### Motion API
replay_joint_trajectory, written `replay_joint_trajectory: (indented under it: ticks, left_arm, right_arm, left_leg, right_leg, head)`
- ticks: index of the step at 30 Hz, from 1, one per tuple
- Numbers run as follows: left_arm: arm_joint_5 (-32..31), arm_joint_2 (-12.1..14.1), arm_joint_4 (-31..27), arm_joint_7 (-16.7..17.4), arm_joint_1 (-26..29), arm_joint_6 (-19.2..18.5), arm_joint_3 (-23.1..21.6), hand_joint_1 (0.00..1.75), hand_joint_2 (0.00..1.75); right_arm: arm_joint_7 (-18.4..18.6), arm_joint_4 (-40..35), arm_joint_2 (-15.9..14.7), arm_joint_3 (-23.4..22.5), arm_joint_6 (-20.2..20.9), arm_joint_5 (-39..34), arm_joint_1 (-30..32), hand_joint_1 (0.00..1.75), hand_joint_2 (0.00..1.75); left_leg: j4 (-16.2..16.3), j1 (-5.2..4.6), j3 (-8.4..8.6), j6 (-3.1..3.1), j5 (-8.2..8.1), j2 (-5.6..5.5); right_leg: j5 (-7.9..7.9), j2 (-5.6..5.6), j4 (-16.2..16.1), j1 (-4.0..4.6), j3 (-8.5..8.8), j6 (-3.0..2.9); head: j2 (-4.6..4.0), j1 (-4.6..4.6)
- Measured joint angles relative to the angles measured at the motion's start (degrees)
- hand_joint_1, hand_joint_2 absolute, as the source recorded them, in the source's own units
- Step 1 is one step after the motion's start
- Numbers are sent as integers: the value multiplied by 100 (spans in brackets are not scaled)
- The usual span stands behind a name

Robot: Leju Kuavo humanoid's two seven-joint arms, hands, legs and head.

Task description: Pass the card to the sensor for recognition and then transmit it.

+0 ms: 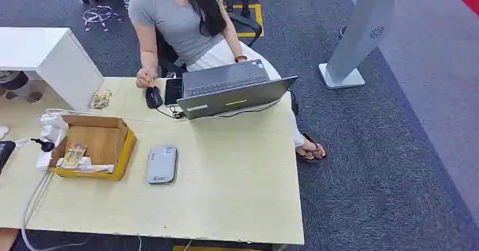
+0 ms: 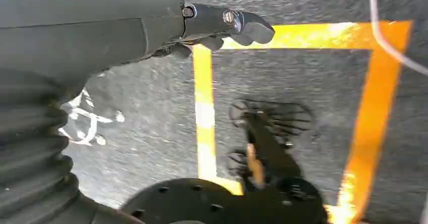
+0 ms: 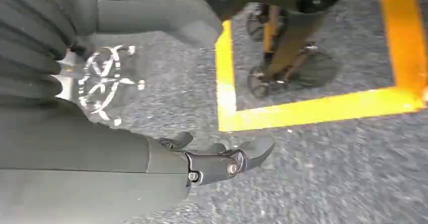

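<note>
Arms hang at my sides: my left hand point(image 2: 222, 27) and my right hand point(image 3: 217, 161) both point at the grey carpet floor point(image 3: 328, 173) with its yellow tape lines point(image 3: 313, 110). Each holds nothing; the fingers look loosely extended, though how far apart they are I cannot tell exactly.

The flat grey rounded card sensor point(image 1: 162, 164) lies left of centre in the head view, on the pale wooden table point(image 1: 237, 177), just right of the open brown cardboard box with yellow sides point(image 1: 96, 145). Something small and card-like point(image 1: 74, 155) lies in the box's lower left corner, probably the card, though I cannot be sure.

So my first step is the reach. I judge the left hand suits it, coming down over the box wall and pinching the card by an edge, keeping clear of the white cable point(image 1: 35, 197).

A person in a grey top point(image 1: 175, 19) sits at the silver open laptop point(image 1: 231, 92) in the upper middle.
</note>
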Motion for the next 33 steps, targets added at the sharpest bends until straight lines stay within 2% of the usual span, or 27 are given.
replay_joint_trajectory:
  ticks: [3, 4, 15, 16, 22, 23, 28, 33]
  left_arm:
    - [-118, -44, -26, -222, -58, -144, 425, 0, 175]
    - [-144, -62, -33, -278, -76, -179, 544, 0, 0]
    - [-514, -256, -155, -999, -291, -684, 2230, 0, 0]
    - [-544, -274, -173, -1062, -307, -734, 2372, 0, 175]
    - [-712, -407, -332, -1425, -415, -1012, 3261, 0, 175]
    - [-745, -455, -397, -1490, -432, -1066, 3415, 0, 175]
    - [-793, -680, -947, -1705, -470, -1355, 3971, 0, 175]
    - [-424, -841, -1695, -1764, -270, -1403, 3986, 0, 175]
  right_arm:
    - [-255, 17, 31, -317, 0, 133, -53, 0, 175]
    - [-324, 22, 44, -401, 0, 173, -77, 0, 175]
    - [-1154, 155, 188, -1608, -18, 658, -318, 0, 175]
    - [-1225, 162, 201, -1710, -37, 706, -340, 0, 175]
    - [-1607, 258, 291, -2342, -129, 993, -475, 0, 175]
    - [-1655, 286, 306, -2450, -174, 1060, -498, 0, 0]
    - [-1591, 402, 374, -2880, -470, 1349, -573, 0, 0]
    - [-1197, 509, 446, -3132, -739, 1668, -599, 0, 0]
  left_leg:
    - [0, 0, 1, 0, 0, -1]
    - [0, 0, 1, 0, 0, -1]
    - [1, -1, 1, 0, 0, -1]
    - [1, -1, 1, 0, 0, -1]
    - [1, -1, 2, 0, 0, -1]
    - [1, -1, 2, 0, 0, -1]
    - [1, -1, 1, 0, 0, -1]
    - [1, -1, 1, 0, 0, -1]
  right_leg:
    - [0, 0, 0, -1, 0, 0]
    - [0, 0, 0, -1, 0, 0]
    - [0, 0, 0, -2, 1, 0]
    - [0, 0, 0, -2, 1, 0]
    - [0, 0, 0, -2, 1, 0]
    - [0, 0, 0, -2, 1, 0]
    - [0, 0, 0, -2, 2, 0]
    - [0, 0, 0, -1, 1, 0]
  head:
    - [0, 2]
    - [0, -2]
    - [0, -2]
    - [0, 0]
    - [0, 2]
    - [0, 0]
    - [0, -2]
    - [0, 2]
